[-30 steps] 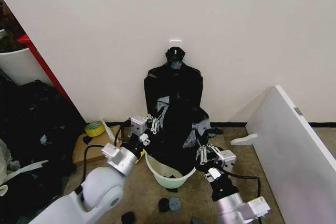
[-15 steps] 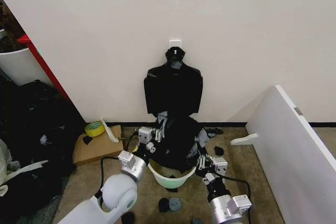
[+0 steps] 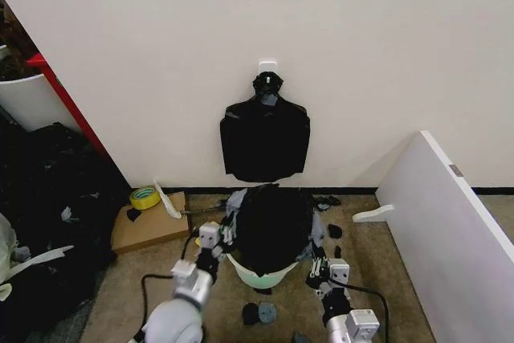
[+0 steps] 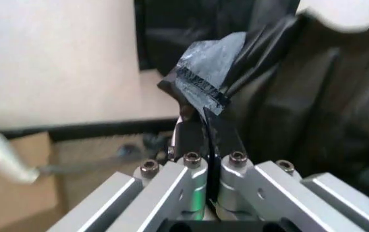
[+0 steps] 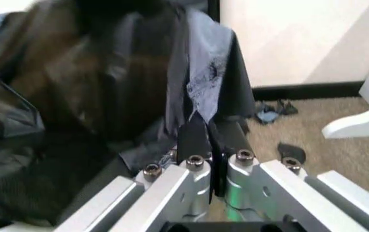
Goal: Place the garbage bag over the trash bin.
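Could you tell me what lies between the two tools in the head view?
The garbage bag, draped over the trash bin, fills that stretch; the left tool and right tool each pinch one of its edges.

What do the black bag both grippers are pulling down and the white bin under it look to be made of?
The thin black garbage bag looks like glossy plastic film: it crinkles, drapes loosely and catches grey highlights where the left gripper and right gripper pinch it. The round white trash bin appears to be smooth moulded plastic, with a pale green tint low down.
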You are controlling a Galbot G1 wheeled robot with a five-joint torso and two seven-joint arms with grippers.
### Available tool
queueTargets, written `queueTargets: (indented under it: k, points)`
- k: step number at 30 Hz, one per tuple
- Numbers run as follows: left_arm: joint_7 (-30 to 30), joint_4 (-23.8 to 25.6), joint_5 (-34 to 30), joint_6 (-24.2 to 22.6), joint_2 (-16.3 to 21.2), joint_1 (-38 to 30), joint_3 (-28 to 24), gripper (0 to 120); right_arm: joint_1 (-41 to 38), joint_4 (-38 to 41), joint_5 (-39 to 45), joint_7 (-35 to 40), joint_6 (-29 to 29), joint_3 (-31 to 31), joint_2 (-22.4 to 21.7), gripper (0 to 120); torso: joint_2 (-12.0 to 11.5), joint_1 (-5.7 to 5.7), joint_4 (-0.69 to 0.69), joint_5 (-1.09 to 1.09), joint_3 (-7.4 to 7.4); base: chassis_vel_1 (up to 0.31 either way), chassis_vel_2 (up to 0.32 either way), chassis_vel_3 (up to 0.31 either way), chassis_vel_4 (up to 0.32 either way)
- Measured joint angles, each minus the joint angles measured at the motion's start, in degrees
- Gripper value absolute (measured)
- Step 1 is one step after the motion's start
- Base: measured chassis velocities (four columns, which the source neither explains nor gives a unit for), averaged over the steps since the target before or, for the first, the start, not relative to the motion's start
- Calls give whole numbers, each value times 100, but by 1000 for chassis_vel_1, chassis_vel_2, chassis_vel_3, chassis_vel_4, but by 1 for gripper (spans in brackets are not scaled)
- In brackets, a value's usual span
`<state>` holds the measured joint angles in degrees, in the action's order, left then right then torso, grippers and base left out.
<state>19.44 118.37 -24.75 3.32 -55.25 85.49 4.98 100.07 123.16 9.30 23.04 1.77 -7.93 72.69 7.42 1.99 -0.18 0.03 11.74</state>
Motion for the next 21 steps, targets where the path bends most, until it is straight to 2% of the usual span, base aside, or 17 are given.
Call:
queueTargets:
  k: [11,21]
  points:
    - [46,21,144,-8,100,565,112,0,-34,-131,-37,6,671,27,-80,0,0,0,-1,0,0,0,0,0,0]
    - [93,-313,-87,11,112,263,118,0,-234,-507,-35,6,623,27,-51,0,0,0,-1,1,1,0,0,0,0]
